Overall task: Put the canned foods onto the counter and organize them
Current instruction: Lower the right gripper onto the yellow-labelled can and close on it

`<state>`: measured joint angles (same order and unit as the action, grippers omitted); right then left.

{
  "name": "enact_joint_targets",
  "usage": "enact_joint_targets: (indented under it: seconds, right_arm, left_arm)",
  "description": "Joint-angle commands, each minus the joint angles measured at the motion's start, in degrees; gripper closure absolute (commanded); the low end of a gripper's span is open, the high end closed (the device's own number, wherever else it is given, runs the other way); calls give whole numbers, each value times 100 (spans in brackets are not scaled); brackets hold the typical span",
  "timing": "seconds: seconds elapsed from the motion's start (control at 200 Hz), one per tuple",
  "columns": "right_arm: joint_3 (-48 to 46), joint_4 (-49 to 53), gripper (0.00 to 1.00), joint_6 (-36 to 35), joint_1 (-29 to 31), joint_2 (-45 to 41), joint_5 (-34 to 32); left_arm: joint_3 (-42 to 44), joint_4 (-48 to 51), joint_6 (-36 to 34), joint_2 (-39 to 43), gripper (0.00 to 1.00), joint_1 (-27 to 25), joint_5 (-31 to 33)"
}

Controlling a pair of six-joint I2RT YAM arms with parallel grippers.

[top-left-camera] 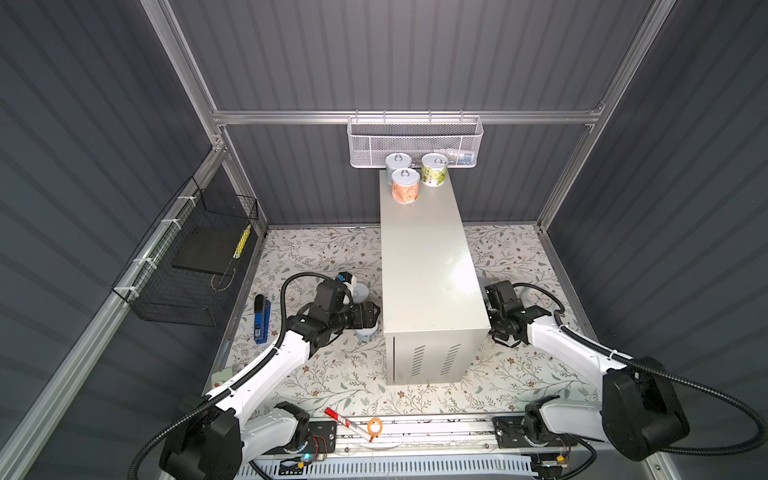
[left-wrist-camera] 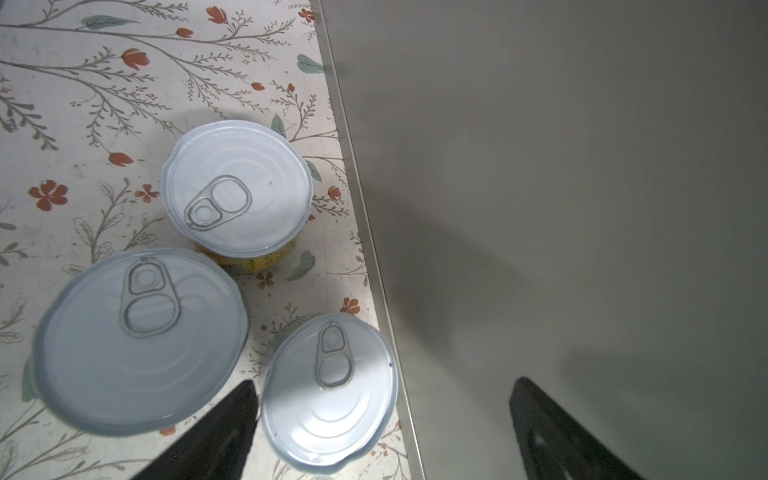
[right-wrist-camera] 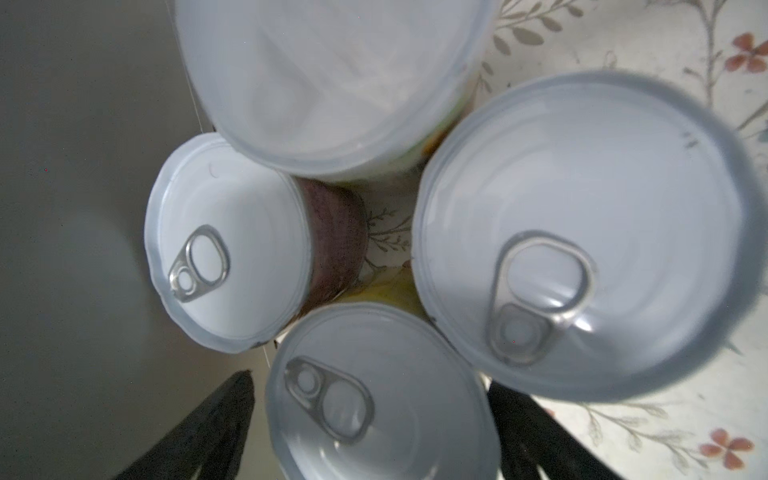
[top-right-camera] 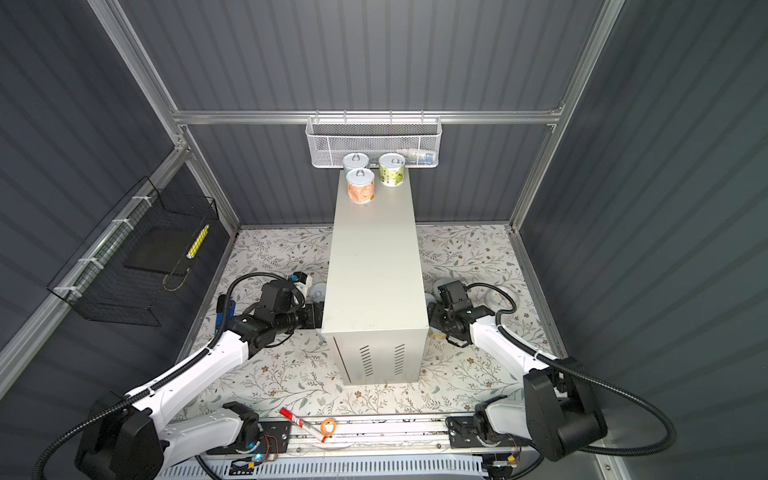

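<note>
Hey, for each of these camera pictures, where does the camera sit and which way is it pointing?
Top views: high at the robot's front, looking down toward the back wall over the counter; the left gripper and right gripper show.
Left wrist: behind the left gripper, looking down past its open fingers at three cans beside the counter.
Right wrist: behind the right gripper, close above four cans; its fingers flank one.
Shared: both wrist views catch the counter and the floral surface.
</note>
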<state>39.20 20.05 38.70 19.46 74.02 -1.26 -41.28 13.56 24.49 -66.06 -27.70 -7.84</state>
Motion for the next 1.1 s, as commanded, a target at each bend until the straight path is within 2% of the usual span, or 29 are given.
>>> enact_joint_targets:
  seconds: [0.0, 0.25, 0.705, 0.931, 1.096]
  right_arm:
    - [-139, -154, 13, -73, -6, 42, -68]
    - [-85, -306, 16, -55, -4, 490, -47]
    - [235, -224, 16, -167, 22, 1287, -96]
    - [65, -41, 17, -187, 73, 1018, -250]
    - [-3, 71, 23, -196, 75, 780, -349]
  left_arm:
    - [-113, -106, -30, -99, 4, 2, -147]
    - [-257, -72, -123, -221, 4, 2, -157]
    - [-254, -108, -158, -276, 4, 2, -151]
    - [-234, -160, -155, -333, 4, 2, -157]
    - [-276, -238, -133, -475, 5, 2, -236]
